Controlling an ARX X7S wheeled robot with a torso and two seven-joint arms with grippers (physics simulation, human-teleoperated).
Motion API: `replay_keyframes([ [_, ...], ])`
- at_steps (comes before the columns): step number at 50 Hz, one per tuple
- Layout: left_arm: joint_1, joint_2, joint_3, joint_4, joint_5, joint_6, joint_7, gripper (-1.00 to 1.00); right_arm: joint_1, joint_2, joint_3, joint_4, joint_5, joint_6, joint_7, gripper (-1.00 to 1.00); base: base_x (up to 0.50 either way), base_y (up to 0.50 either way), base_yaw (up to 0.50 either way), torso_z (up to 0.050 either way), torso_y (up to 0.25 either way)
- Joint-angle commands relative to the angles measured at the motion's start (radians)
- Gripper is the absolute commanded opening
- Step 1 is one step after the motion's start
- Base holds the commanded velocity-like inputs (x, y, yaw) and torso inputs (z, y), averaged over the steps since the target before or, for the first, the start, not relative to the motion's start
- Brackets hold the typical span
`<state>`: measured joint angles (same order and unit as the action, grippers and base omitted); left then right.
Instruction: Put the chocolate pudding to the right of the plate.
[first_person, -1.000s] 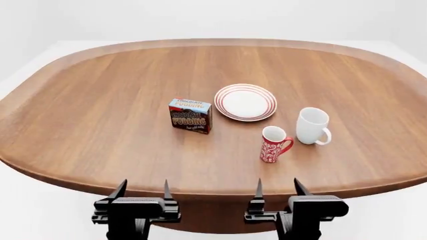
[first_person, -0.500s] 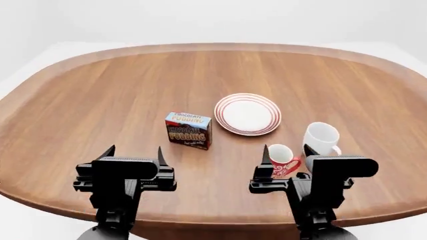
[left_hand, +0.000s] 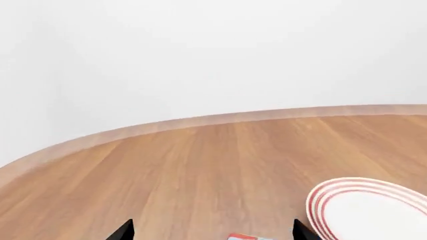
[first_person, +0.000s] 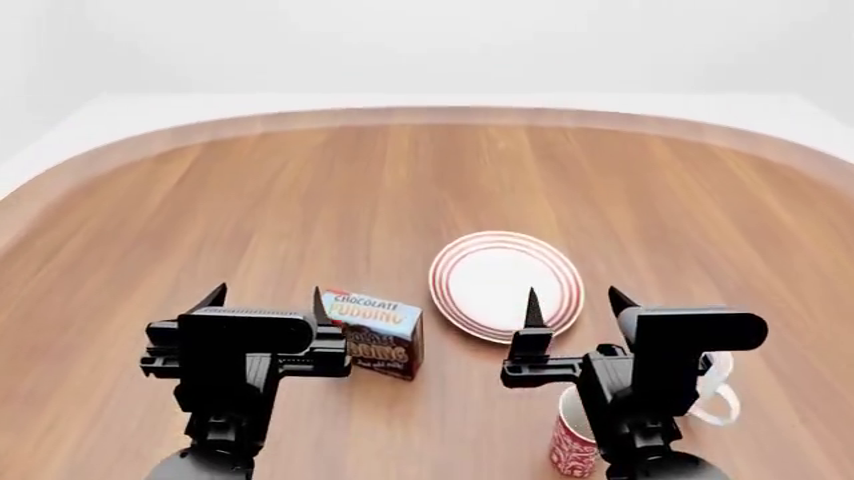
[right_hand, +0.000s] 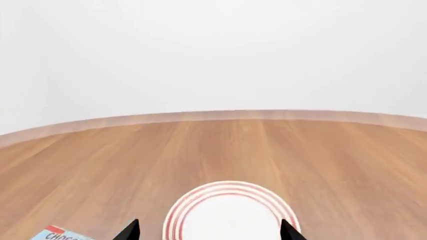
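On the wooden table (first_person: 267, 200), the left gripper (first_person: 264, 300) hovers with fingers spread, empty. Just to its right stands the chocolate pudding (first_person: 375, 332) carton (light blue top up), left of the red-ringed plate (first_person: 506, 284) and near it. The right gripper (first_person: 577, 301), also spread and empty, hangs above the plate's near edge, over a red mug (first_person: 571, 448) and white mug (first_person: 717, 395).

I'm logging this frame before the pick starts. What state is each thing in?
Chocolate pudding: upright on the table, left of the plate, not held.
Plate: flat, nothing on it.
Red mug: upright, partly hidden by the right arm.
White mug: mostly hidden.
Left claw: open, holding nothing.
Right claw: open, holding nothing.
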<state>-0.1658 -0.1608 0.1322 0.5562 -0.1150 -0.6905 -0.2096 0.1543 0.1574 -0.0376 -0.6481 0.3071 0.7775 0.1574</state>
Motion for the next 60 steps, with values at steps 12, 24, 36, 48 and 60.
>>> replay_keyframes([
  [12, 0.004, -0.014, 0.013, 0.001, -0.007, 0.012, -0.017, 1.00, -0.016, 0.007, 0.010, 0.001, 0.035, -0.011, 0.005, 1.00, 0.50, 0.00, 0.00, 0.000, 0.001],
  [24, 0.004, -0.020, 0.021, -0.004, -0.011, 0.018, -0.023, 1.00, -0.019, 0.014, 0.004, 0.008, 0.040, -0.018, 0.013, 1.00, 0.50, 0.00, 0.00, 0.000, 0.001],
  [36, 0.008, -0.025, 0.024, -0.009, -0.017, 0.026, -0.030, 1.00, -0.036, 0.030, -0.010, 0.004, 0.043, -0.064, -0.003, 1.00, 0.17, 0.00, 0.00, 0.000, 0.001],
  [48, 0.014, -0.031, 0.029, -0.016, -0.021, 0.042, -0.037, 1.00, -0.027, 0.032, -0.014, 0.023, 0.040, -0.060, 0.017, 1.00, 0.09, 0.00, 0.00, 0.000, 0.000],
  [60, 0.011, -0.036, 0.033, -0.013, -0.026, 0.039, -0.044, 1.00, -0.023, 0.032, -0.009, 0.023, 0.053, -0.045, 0.034, 1.00, 0.40, 0.00, 0.00, 0.000, 0.001],
])
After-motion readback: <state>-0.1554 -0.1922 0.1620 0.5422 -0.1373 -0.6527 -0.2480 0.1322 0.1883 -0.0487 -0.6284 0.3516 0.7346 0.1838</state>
